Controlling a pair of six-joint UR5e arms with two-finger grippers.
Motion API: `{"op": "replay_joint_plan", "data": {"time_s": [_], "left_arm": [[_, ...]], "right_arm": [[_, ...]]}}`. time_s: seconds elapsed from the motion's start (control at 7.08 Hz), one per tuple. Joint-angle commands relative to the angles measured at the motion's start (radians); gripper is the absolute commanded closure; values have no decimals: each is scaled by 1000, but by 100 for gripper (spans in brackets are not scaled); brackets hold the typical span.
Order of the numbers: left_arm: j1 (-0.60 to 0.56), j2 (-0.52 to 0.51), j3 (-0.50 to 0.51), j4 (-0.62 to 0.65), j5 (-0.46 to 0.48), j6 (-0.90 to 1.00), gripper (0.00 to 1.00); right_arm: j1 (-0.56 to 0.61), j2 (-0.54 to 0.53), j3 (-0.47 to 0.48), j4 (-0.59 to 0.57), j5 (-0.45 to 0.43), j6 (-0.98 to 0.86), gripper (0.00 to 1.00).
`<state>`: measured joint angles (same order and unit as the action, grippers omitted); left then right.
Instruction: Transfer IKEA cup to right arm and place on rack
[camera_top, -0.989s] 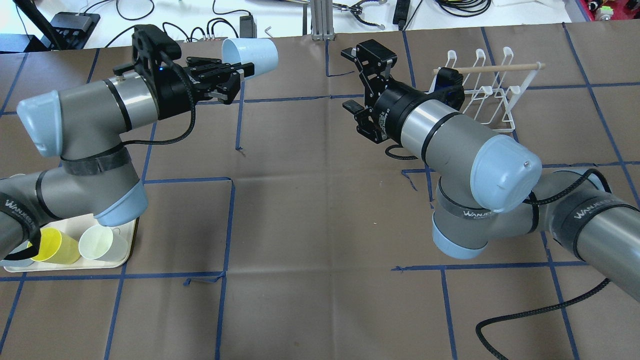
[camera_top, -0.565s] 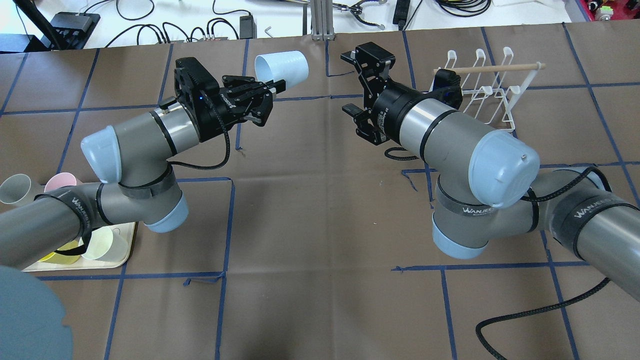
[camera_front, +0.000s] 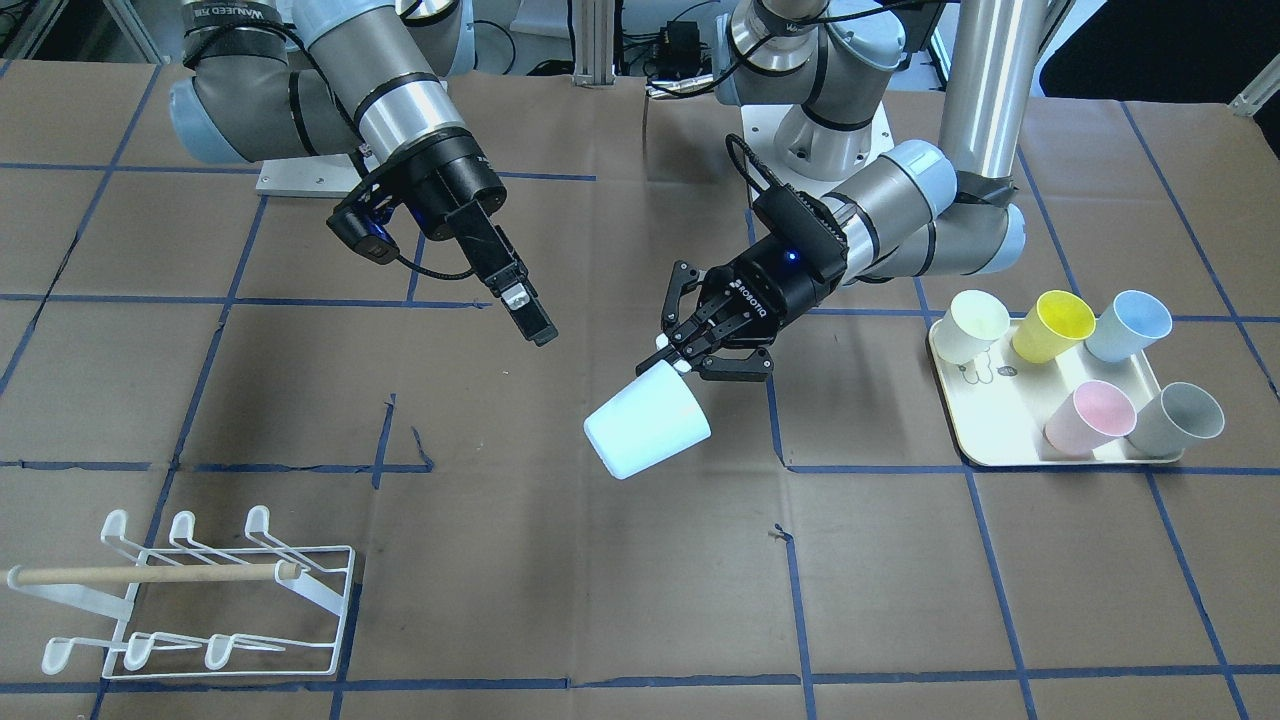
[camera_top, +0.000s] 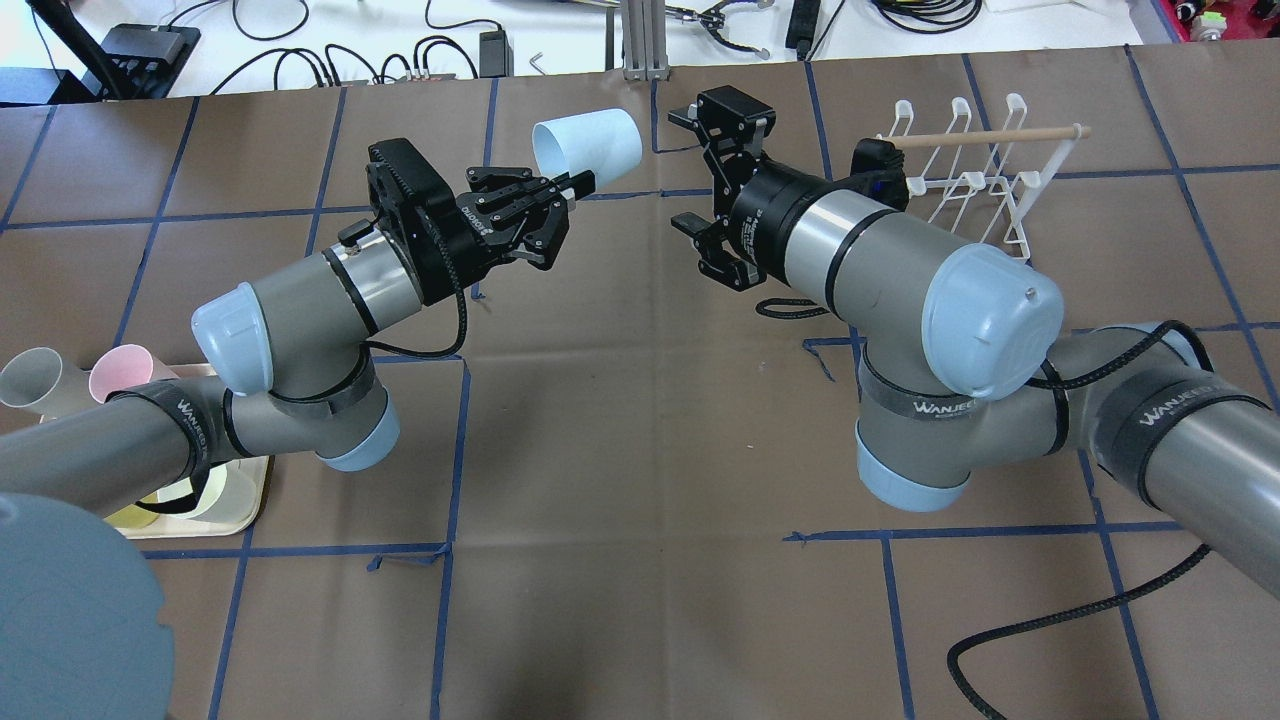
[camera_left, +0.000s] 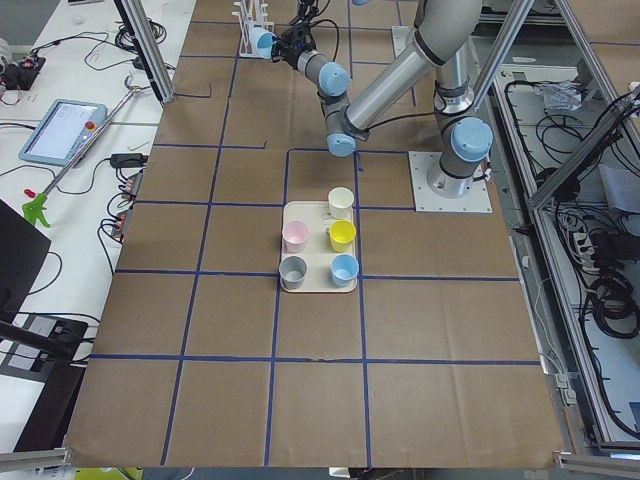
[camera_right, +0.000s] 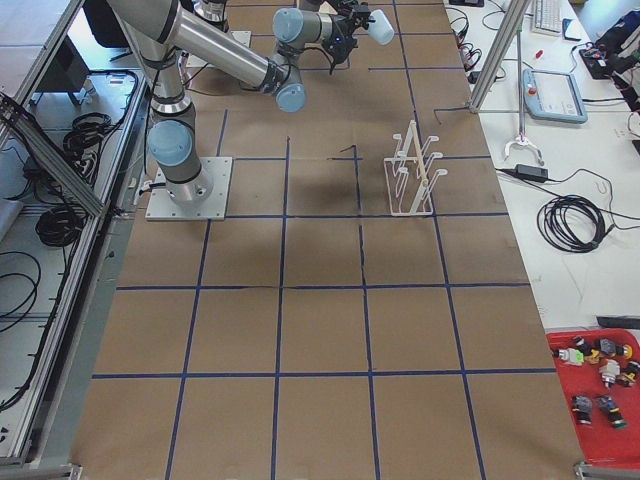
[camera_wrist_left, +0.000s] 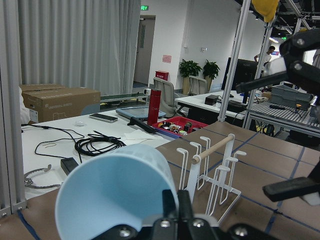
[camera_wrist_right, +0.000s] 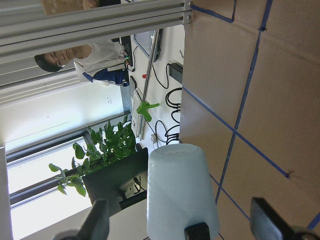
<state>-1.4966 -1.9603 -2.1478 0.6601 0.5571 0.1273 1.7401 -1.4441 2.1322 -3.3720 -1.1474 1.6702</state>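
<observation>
My left end effector (camera_top: 565, 190) was clamped on the rim of the pale blue IKEA cup (camera_top: 588, 145). The cup hung clear of the tabletop (camera_top: 640, 450) in the upper middle of the overhead view. It lay on its side, mouth toward my left wrist and closed base toward the right arm (camera_top: 880, 250). My right end effector (camera_top: 688, 167) waited just right of the cup, its fingers spread wide apart and holding nothing, with a gap between it and the cup.

The step in hand, as I judged it, was the hand-over. In the right wrist view the cup sat about midway between the fingers, so I needed to keep it centred before closing. I wanted the right fingers across the cup's middle. The wall tapers toward the base, and I expected a smooth cup to squirt out of a grip too near that end. The right fingers also had to stay off my left fingertips at the rim. My left should let go only once the right had closed firmly. The mouth had to stay unobstructed for a prong of the rack (camera_top: 975, 185) at the upper right.
</observation>
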Motion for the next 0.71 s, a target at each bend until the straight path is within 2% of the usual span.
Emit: {"op": "replay_joint_plan", "data": {"time_s": [0.0, 0.57], "left_arm": [[-2, 14, -14, 1, -5, -21, 96], [-2, 34, -40, 0, -5, -26, 96]], "right_arm": [[4, 43, -63, 22, -2, -6, 1], [42, 126, -104, 20, -12, -10, 1]]}}
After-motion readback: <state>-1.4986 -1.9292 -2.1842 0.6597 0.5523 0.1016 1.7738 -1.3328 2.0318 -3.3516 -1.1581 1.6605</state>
